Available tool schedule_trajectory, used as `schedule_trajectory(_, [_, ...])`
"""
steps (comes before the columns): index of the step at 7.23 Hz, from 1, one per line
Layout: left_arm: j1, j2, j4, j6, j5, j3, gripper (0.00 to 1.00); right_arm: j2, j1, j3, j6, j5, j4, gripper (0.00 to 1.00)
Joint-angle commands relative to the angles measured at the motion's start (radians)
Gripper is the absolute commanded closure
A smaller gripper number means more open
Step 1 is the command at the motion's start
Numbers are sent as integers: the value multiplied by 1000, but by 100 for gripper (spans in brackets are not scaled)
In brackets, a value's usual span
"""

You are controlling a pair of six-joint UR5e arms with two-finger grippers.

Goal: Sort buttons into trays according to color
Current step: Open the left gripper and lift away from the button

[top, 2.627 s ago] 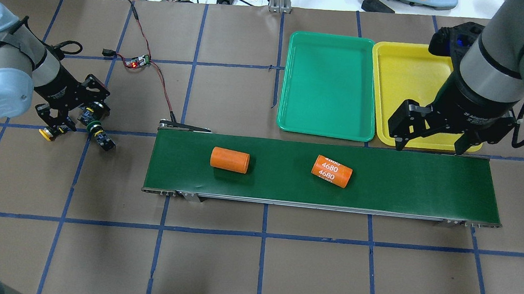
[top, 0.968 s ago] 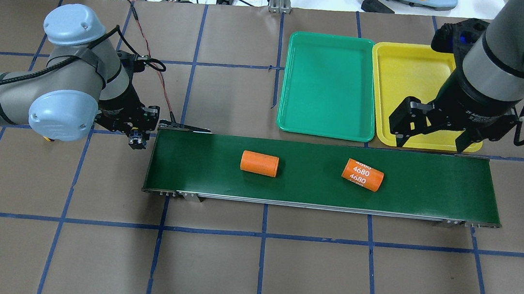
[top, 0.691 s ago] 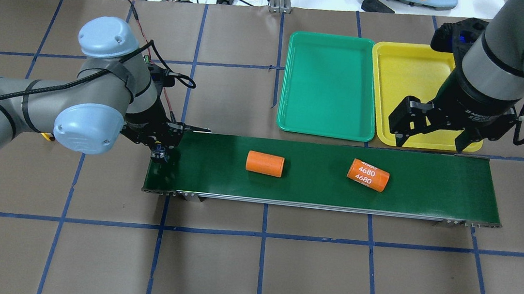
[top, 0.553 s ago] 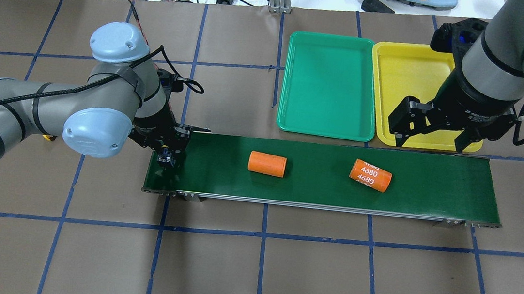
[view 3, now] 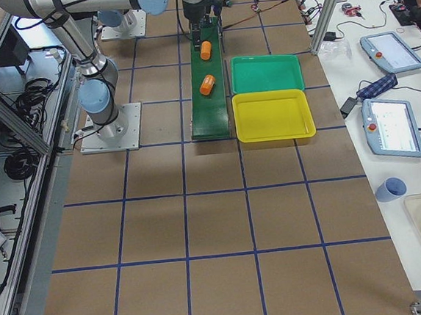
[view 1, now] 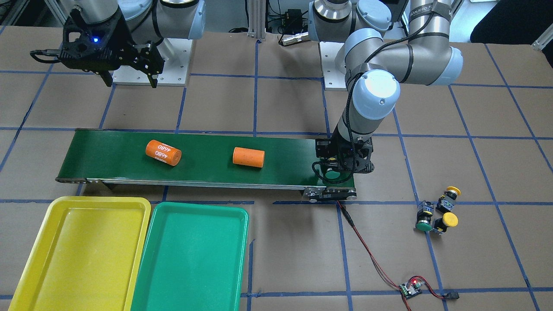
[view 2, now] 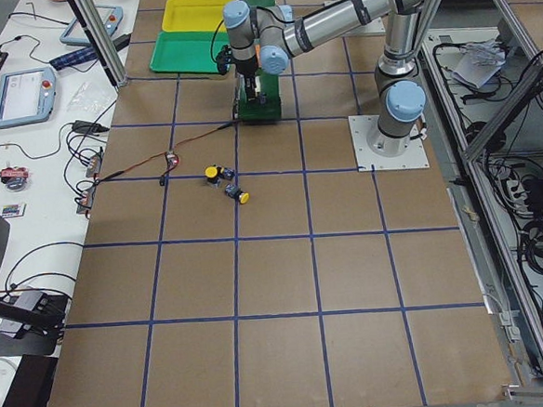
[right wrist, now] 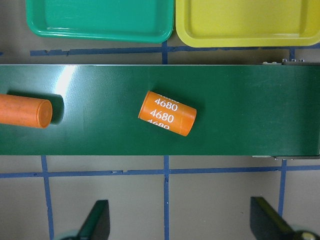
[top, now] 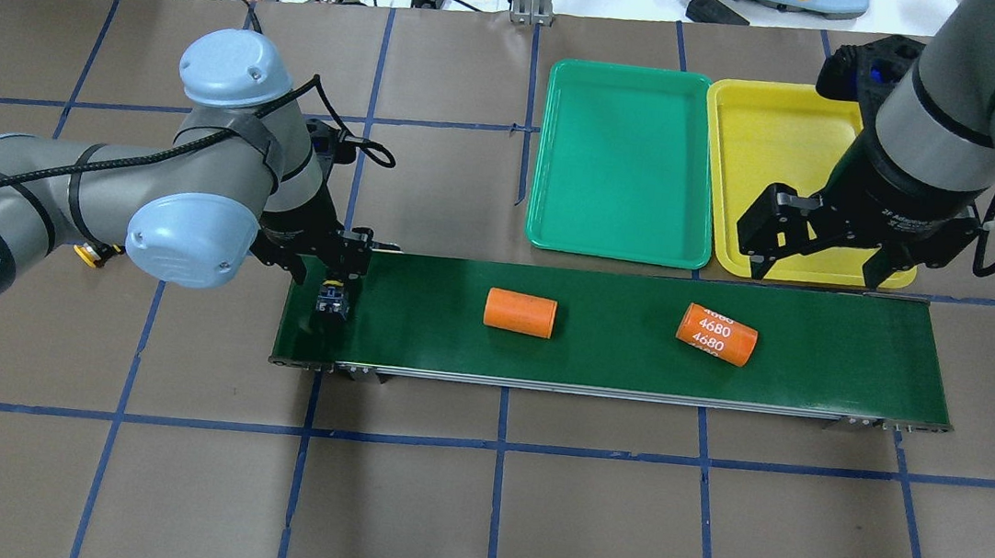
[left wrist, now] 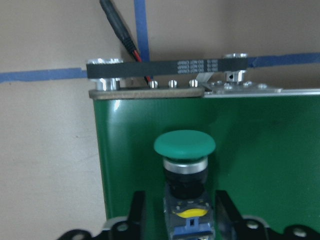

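Note:
A green button (left wrist: 184, 150) lies on the left end of the dark green conveyor belt (top: 823, 350). It also shows in the front view (view 1: 332, 175). My left gripper (top: 333, 280) hangs over it with the fingers (left wrist: 138, 207) open on either side of its black body, a small gap on each side. Two yellow buttons (view 1: 452, 190) (view 1: 449, 220) and one green button (view 1: 423, 224) lie together on the table off the belt's end. My right gripper (top: 817, 276) is open and empty high above the conveyor belt. The green tray (top: 625, 163) holds nothing.
Two orange cylinders (top: 520, 312) (top: 715, 333) lie on the belt, one plain and one marked 4680. A red-black wire runs from the belt's left end to a small circuit board (view 1: 410, 288). Cables and control pendants lie beyond the table's far edge.
My left arm swung from the button group to the belt's left end with the green button, and its fingers now stand apart from it. Both orange cylinders moved right along the belt.

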Motion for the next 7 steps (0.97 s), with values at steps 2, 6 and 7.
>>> schedule_trajectory(2, [303, -40, -127, 284, -8, 162, 0, 1, -6, 1, -1, 3, -2, 0])
schedule_trajectory(6, [419, -254, 18, 707, -5, 285, 0, 3, -6, 1, 2, 0, -4, 0])
schedule_trajectory(7, [430, -297, 25, 710, -5, 305, 0, 1, -6, 1, -1, -4, -5, 0])
